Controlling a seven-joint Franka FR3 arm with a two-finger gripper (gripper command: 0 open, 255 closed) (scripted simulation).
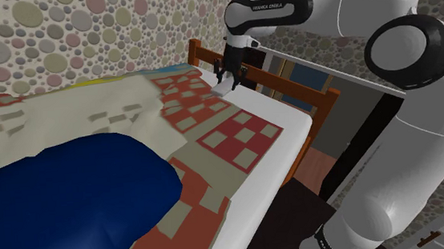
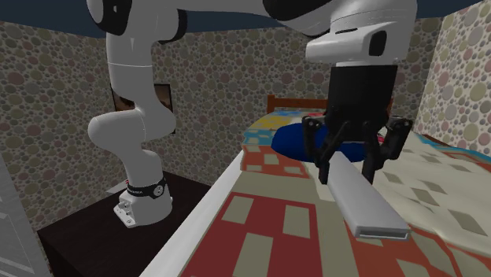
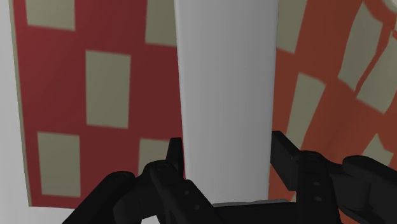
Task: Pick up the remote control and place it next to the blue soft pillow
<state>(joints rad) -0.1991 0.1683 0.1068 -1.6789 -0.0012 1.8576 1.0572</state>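
Note:
The remote control (image 2: 367, 203) is a long, plain light-grey bar, and my gripper (image 2: 346, 162) is shut on one end of it. It hangs a little above the checked quilt, its free end tilted down. In the wrist view the remote (image 3: 226, 89) runs straight out between the two black fingers (image 3: 175, 158), which press on its sides. In the shoulder view the gripper (image 1: 230, 78) and remote (image 1: 224, 86) are at the bed's far end by the wooden rail. The blue pillow (image 1: 65, 204) lies at that view's lower left, well away from the gripper; it also appears behind the gripper (image 2: 293, 140).
A red, orange and beige checked quilt (image 1: 241, 138) covers the bed. The white mattress edge (image 1: 293, 131) runs along the arm's side. A wooden bed rail (image 1: 290, 84) stands just behind the gripper. My base sits on a dark stand (image 2: 86, 232). Pebble-patterned walls surround the bed.

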